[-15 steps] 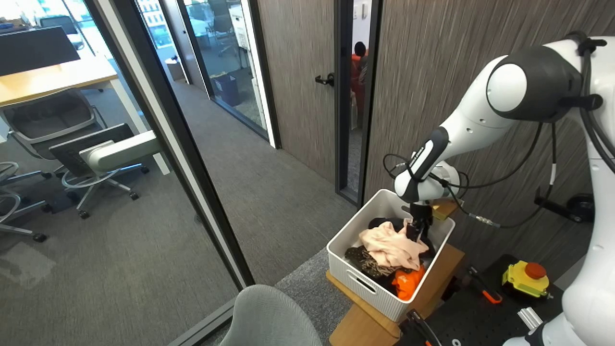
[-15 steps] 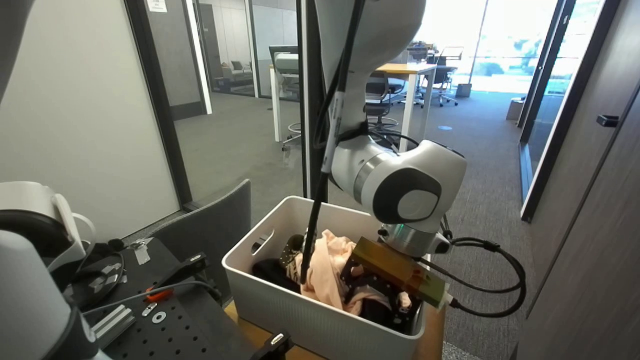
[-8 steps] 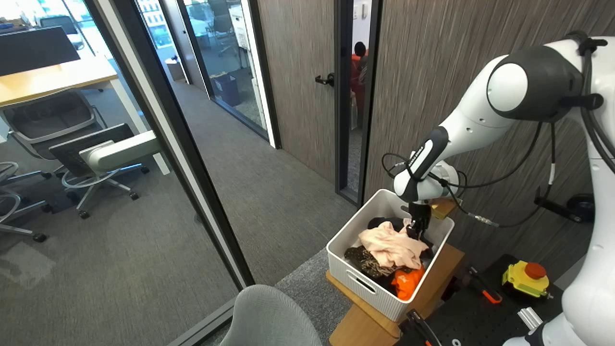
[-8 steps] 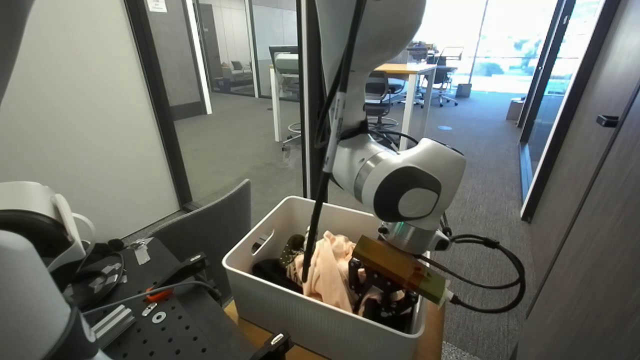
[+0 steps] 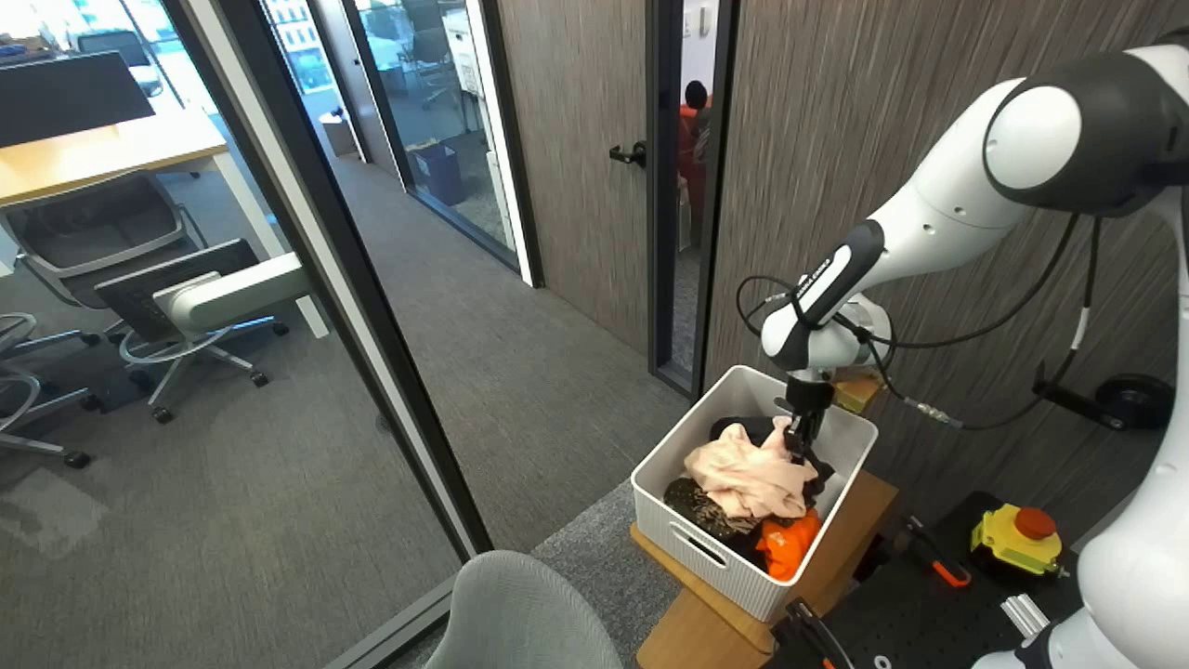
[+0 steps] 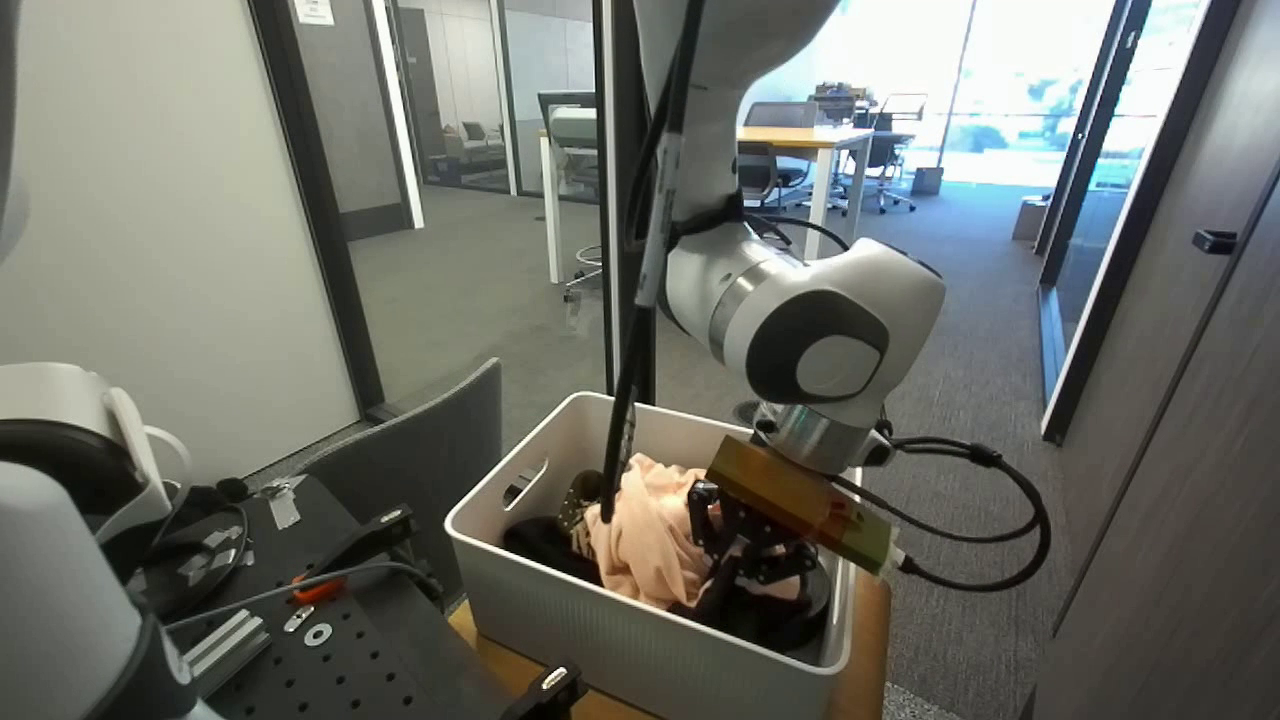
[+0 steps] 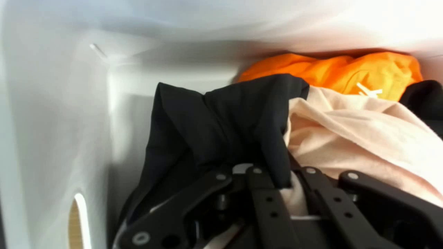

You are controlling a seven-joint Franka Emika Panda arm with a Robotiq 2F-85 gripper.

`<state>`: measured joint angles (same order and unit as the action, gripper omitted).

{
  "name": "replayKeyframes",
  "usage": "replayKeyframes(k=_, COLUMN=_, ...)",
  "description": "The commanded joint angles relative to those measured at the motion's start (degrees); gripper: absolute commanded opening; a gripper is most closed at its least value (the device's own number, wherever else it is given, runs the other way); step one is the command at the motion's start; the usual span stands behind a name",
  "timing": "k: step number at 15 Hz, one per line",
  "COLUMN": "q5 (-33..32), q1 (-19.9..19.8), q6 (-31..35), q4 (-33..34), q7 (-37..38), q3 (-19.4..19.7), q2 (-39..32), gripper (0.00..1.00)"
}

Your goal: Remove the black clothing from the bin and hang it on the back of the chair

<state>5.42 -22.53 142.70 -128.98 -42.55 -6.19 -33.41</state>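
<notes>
Jointed black claw: I hold it almost closed, pinching fabric.
Smooth, creased black cloth garment: the pinched fabric, touching crumpled peach cloth.
Ribbed, rectangular white plastic bin: encloses both.

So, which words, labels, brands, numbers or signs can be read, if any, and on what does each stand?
None can be read with certainty.
Robot arm: lettering too blurred.
White sheet: any print too small.
Orange cloth: white mark, no clear letters.
Cable sleeve: any marks too small.

The gripper hides part of the black clothing
</notes>
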Motion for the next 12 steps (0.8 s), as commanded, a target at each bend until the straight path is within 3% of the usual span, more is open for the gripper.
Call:
replayKeyframes(k=1, q5=4.10, q1=-1.67, q6=-3.72, q4=-5.72, q7=-8.29, q3=-3.50, q2=10.17, gripper=0.10)
replayKeyframes(k=9, q5=7.43, q1=6.22, q6=-10.67, q4=-8.63, q7=-17.55, q3=-1.58, q2=24.38, gripper=0.10)
replayKeyframes(k=12, q5=3.79, q1=9.98, q6=-13.89, q4=-8.91, q7=-18.83, q3=0.33, q2=26.64, gripper=0.10)
